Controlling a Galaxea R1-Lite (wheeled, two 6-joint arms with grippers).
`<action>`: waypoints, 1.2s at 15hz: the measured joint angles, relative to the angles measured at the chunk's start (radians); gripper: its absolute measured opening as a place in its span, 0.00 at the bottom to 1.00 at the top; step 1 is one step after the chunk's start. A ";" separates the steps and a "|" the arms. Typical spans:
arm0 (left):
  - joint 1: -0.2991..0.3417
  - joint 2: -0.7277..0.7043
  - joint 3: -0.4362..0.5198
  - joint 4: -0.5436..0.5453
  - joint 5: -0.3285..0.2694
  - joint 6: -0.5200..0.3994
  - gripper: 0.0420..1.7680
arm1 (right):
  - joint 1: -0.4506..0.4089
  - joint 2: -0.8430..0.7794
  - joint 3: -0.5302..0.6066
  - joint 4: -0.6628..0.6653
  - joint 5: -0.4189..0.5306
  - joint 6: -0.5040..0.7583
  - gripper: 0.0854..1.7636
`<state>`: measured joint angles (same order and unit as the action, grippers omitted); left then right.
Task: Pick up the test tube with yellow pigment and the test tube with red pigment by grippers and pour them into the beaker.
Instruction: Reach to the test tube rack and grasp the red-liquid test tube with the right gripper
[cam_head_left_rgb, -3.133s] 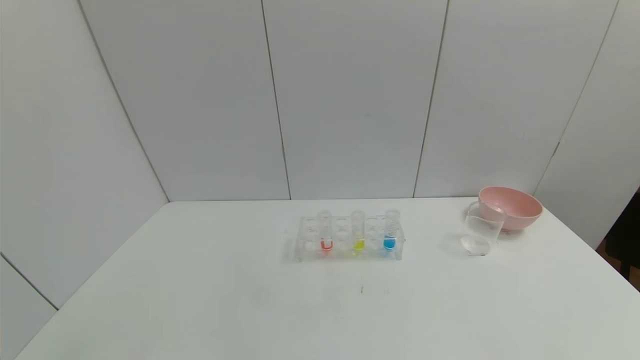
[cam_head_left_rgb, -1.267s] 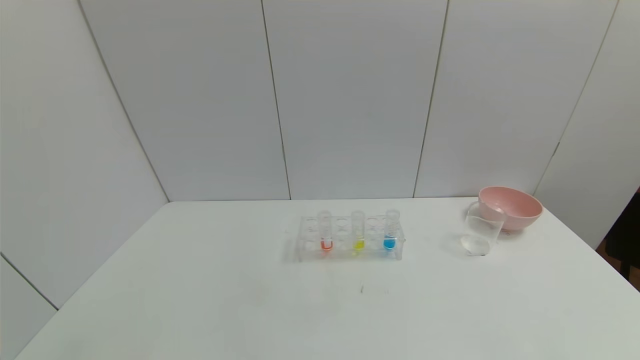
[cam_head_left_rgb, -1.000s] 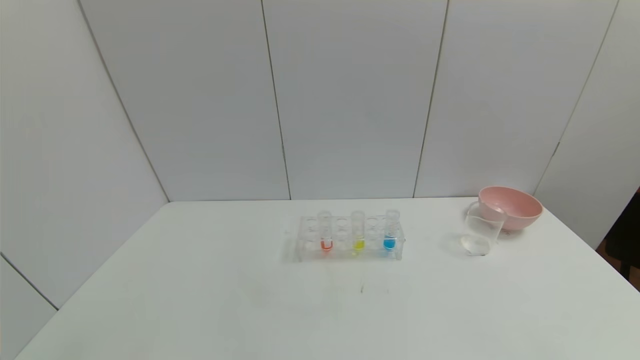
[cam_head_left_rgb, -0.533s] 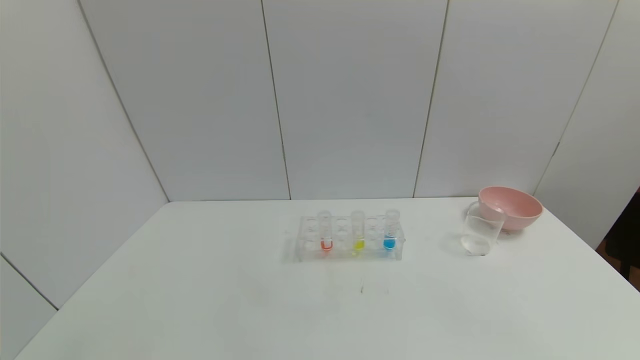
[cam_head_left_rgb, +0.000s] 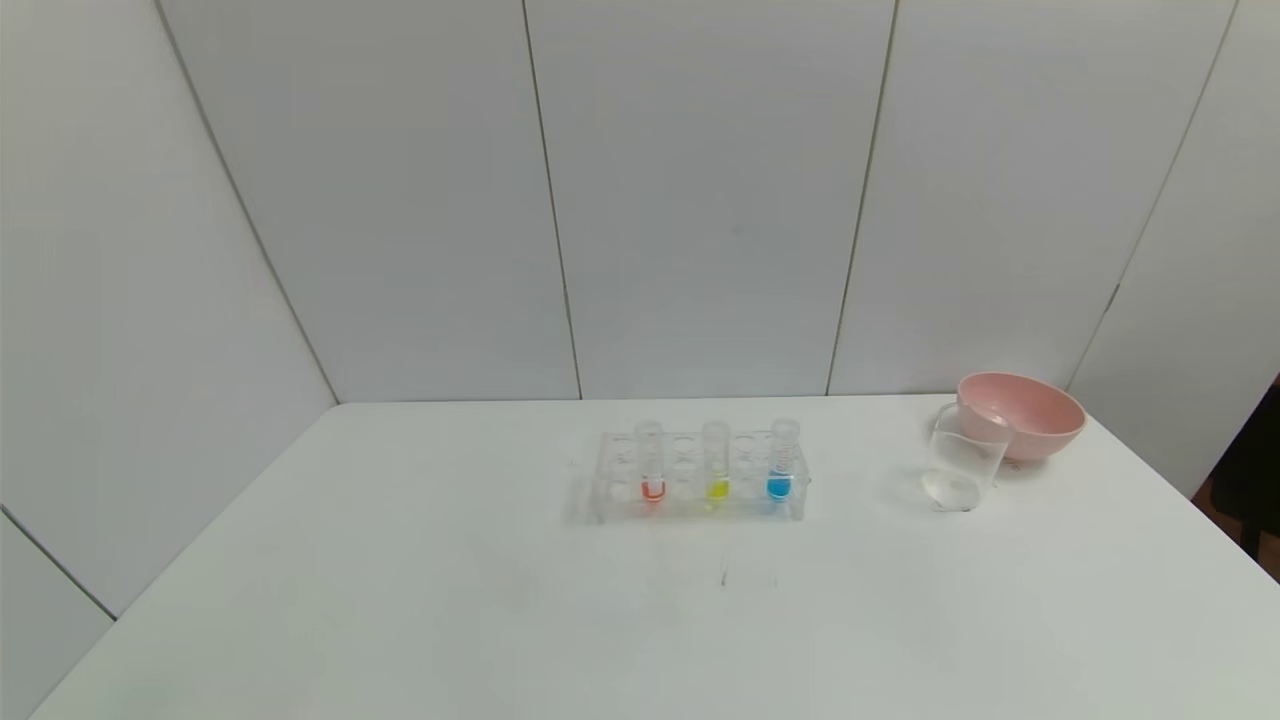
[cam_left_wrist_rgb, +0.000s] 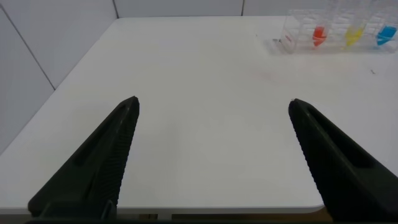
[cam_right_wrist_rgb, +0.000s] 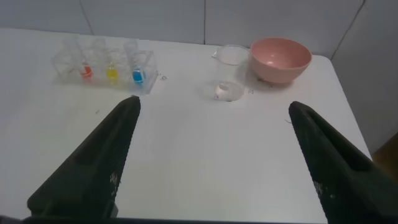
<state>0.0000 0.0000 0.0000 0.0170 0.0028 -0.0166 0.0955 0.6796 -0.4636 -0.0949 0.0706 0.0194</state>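
Note:
A clear rack (cam_head_left_rgb: 697, 500) stands mid-table holding the test tube with red pigment (cam_head_left_rgb: 652, 468), the test tube with yellow pigment (cam_head_left_rgb: 716, 466) and a tube with blue liquid (cam_head_left_rgb: 781, 465), all upright. The clear beaker (cam_head_left_rgb: 963, 460) stands to the right of the rack. Neither gripper shows in the head view. My left gripper (cam_left_wrist_rgb: 212, 106) is open and empty over the table's near left part, with the rack (cam_left_wrist_rgb: 336, 34) far off. My right gripper (cam_right_wrist_rgb: 214, 106) is open and empty over the near right part, with the beaker (cam_right_wrist_rgb: 229, 73) and rack (cam_right_wrist_rgb: 106, 68) beyond it.
A pink bowl (cam_head_left_rgb: 1020, 414) stands just behind the beaker at the table's back right; it also shows in the right wrist view (cam_right_wrist_rgb: 280, 58). White wall panels close off the back and left. The table's right edge drops off near the bowl.

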 joint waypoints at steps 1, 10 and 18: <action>0.000 0.000 0.000 0.000 0.000 0.000 0.97 | 0.025 0.045 -0.026 -0.003 0.000 0.001 0.97; 0.000 0.000 0.000 0.000 0.000 0.000 0.97 | 0.296 0.385 -0.216 -0.016 -0.156 0.058 0.97; 0.000 0.000 0.000 0.000 0.000 0.000 0.97 | 0.658 0.614 -0.306 -0.058 -0.461 0.220 0.97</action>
<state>0.0000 0.0000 0.0000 0.0170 0.0028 -0.0166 0.7534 1.2932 -0.7696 -0.1528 -0.3902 0.2394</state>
